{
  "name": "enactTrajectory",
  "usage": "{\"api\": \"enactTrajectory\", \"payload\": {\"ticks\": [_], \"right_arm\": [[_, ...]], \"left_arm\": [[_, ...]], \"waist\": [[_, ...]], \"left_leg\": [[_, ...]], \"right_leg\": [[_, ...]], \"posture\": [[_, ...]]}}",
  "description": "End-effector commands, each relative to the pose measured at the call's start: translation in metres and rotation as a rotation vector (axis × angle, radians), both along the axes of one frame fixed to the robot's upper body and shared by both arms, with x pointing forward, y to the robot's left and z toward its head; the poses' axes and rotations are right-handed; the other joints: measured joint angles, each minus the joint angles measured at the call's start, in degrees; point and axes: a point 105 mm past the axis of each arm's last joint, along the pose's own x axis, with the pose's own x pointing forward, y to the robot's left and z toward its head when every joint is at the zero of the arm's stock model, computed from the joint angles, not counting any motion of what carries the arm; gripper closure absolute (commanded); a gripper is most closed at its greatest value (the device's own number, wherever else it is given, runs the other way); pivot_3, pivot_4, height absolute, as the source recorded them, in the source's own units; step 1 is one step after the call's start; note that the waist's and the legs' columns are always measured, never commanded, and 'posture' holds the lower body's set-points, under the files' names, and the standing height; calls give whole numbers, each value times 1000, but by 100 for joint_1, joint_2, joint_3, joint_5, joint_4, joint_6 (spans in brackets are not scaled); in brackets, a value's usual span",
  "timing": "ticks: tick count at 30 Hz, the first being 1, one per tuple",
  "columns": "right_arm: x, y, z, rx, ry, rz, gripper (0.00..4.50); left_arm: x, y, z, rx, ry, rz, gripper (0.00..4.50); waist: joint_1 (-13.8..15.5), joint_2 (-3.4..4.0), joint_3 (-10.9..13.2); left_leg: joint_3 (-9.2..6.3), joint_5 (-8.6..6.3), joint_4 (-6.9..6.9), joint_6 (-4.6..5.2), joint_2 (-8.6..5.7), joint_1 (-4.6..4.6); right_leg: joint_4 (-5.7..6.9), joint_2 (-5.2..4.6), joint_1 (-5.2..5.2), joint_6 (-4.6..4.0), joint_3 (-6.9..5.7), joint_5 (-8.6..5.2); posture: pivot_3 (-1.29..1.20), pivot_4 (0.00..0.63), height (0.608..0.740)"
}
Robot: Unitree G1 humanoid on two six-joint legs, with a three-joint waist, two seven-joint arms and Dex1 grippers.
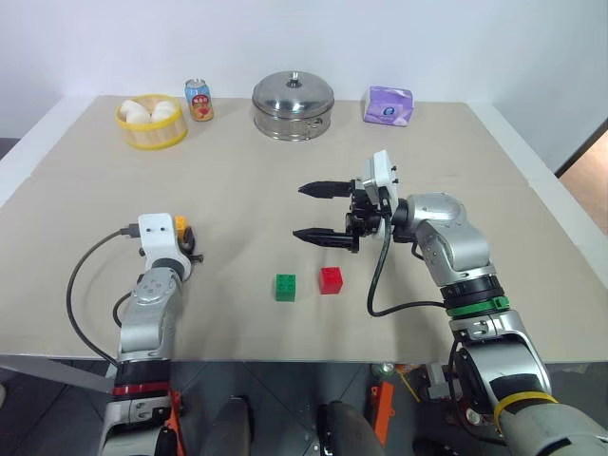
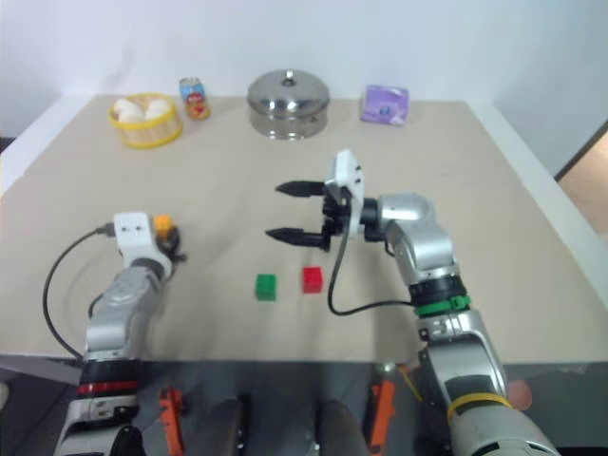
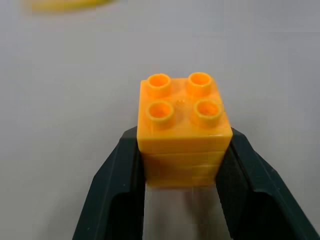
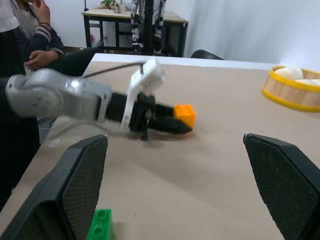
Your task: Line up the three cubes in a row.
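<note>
Green and red come first, near the front edge of the tabletop (image 1: 85,304) — the green cube (image 1: 285,287) on the left and the red cube (image 1: 331,279) just beside it on the right, with a small gap between them. Both sit flat with their bumps facing up.

Over on the left side, well apart from those two, is the yellow-orange cube (image 3: 183,131). It is squeezed between the two black fingers (image 3: 117,192) of the left hand (image 1: 185,241), which is closed tight on its sides. Its four round bumps point up. It looks to be down at the tabletop.

On the other side, the right hand (image 1: 318,213) hangs in the air behind the red cube, pointing to the left. Its two black fingers are spread wide apart and hold nothing.

Far back on the tabletop stands a row of other things — a yellow basket (image 1: 150,123) with white round buns in it, a soda can (image 1: 199,100) next to it, a shiny metal pot (image 1: 293,104) with a lid, and a purple packet (image 1: 389,105). A person sits past the tabletop's left side, with one hand raised to the face and the other resting low, in a striped sleeve (image 4: 45,42).
</note>
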Motion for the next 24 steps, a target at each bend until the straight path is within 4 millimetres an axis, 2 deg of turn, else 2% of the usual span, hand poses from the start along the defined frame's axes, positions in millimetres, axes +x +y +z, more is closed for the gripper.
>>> {"api": "enactTrajectory", "payload": {"ticks": [1,4,6,10,15,24], "right_arm": [[-12,-15,14,5,-23,43,0],[-21,-25,15,-15,-3,75,0],[-26,-30,16,-33,-11,62,0],[-34,-34,15,-48,-14,47,0],[-44,-37,11,-61,-8,12,0],[-53,-43,9,-75,2,-33,0]], "left_arm": [[-21,-31,27,105,-104,-396,3167],[-52,-44,24,126,-63,-732,3167],[-71,-45,17,172,13,-937,3167],[-81,-43,3,255,114,-1109,3167],[-79,-47,-15,321,186,-1226,3167],[-70,-53,-25,347,191,-1278,3167]], "waist": [[0,0,0],[-6,1,0],[-7,4,1],[-5,6,1],[4,5,1],[1,5,1]], "left_leg": [[0,0,-3,0,0,0],[5,-3,-10,-4,0,3],[7,-7,-14,-8,2,3],[7,-7,-22,-7,10,2],[9,-7,-18,-6,9,-1],[10,-7,-17,-5,11,-2]], "right_leg": [[-2,0,0,-3,0,-2],[-3,-6,-1,-11,0,-14],[-3,-7,-4,-20,0,-23],[-1,-1,-14,-30,-3,-29],[-1,-3,-11,-28,-3,-31],[-1,-2,-13,-27,-3,-31]], "posture": [[0,150,739],[0,150,739],[0,150,739],[0,150,739],[0,150,739],[0,150,739]]}}
